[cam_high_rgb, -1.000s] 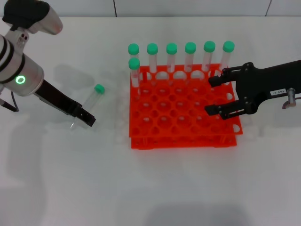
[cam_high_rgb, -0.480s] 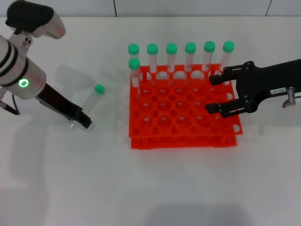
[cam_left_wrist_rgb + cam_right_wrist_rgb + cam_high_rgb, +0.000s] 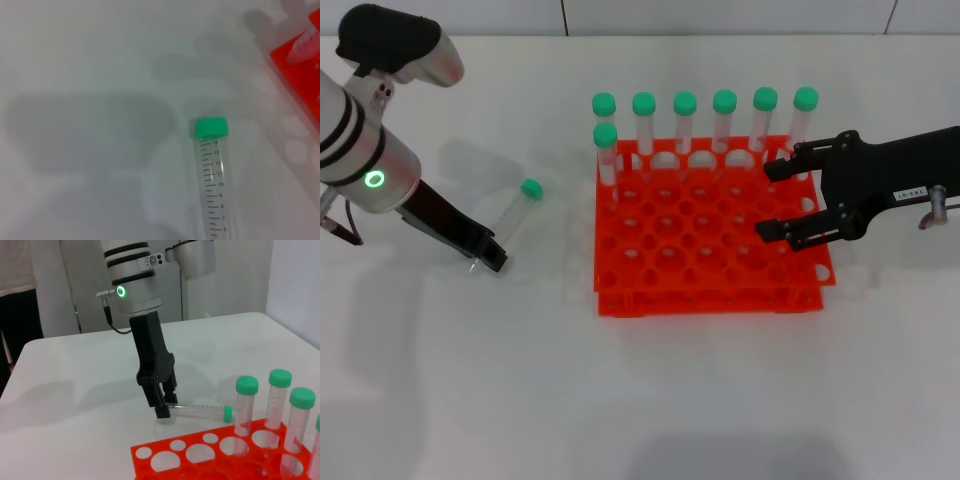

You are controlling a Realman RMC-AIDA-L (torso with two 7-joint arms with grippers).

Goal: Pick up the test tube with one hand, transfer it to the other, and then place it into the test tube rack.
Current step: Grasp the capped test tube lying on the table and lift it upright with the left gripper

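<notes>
Because the unlabelled black left gripper (image 3: 492,258) is closing around only the pointed tip of the slim clear green-capped test tube (image 3: 514,212), lying toward the counter's left edge beside the orange-red test tube rack (image 3: 705,290), lifting may let it swivel or slip; the labelled right gripper (image 3: 782,201) waits spread over the rack.

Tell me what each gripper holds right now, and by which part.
The left gripper is at the tip end of the lying tube; it is still closing, not yet gripping. The right gripper is open over the rack, holding nothing.

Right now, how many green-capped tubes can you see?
8. Six stand in the back row of the test tube rack, one stands just in front of that row's left end, and the test tube lies on the table by the left gripper.
</notes>
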